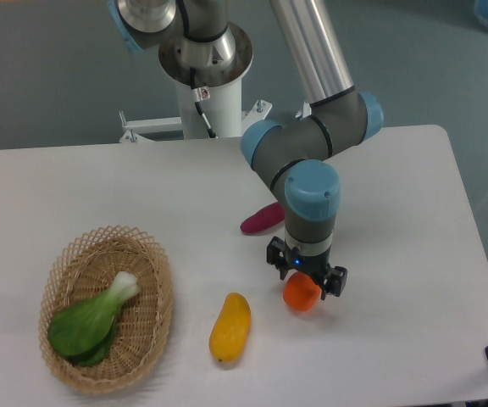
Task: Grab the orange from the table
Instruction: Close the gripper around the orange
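The orange is a small round bright-orange fruit lying on the white table, right of centre near the front. My gripper points straight down directly over it and hides its top. The jaws are spread, one finger at the orange's left and the other at its right, so the gripper is open. I cannot tell whether the fingers touch the fruit.
A purple oval vegetable lies just behind and left of the gripper. A yellow-orange oblong fruit lies to the front left. A wicker basket holding a green leafy vegetable sits at the left. The arm's base stands behind the table.
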Controlling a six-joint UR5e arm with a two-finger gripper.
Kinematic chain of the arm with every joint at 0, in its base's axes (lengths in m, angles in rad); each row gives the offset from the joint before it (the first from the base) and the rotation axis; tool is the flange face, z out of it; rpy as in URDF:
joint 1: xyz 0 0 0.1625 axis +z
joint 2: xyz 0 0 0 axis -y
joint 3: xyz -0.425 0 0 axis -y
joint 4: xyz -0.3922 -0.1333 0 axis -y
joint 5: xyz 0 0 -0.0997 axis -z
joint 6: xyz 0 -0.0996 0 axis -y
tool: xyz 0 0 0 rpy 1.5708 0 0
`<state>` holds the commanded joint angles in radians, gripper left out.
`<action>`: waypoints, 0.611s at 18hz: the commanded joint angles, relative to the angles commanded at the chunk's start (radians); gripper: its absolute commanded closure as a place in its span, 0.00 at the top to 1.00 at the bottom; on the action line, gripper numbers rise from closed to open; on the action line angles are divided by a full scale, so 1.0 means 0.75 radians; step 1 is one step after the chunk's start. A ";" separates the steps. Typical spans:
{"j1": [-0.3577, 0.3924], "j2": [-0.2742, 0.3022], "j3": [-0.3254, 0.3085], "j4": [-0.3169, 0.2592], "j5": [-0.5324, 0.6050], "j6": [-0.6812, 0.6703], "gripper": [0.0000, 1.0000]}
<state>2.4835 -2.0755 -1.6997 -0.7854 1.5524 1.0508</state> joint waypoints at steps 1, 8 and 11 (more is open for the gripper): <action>0.000 0.002 -0.002 0.000 0.002 0.000 0.81; 0.000 0.014 0.000 -0.002 -0.004 0.008 0.66; 0.000 0.014 0.002 -0.002 -0.006 0.010 0.63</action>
<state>2.4835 -2.0647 -1.6981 -0.7869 1.5478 1.0584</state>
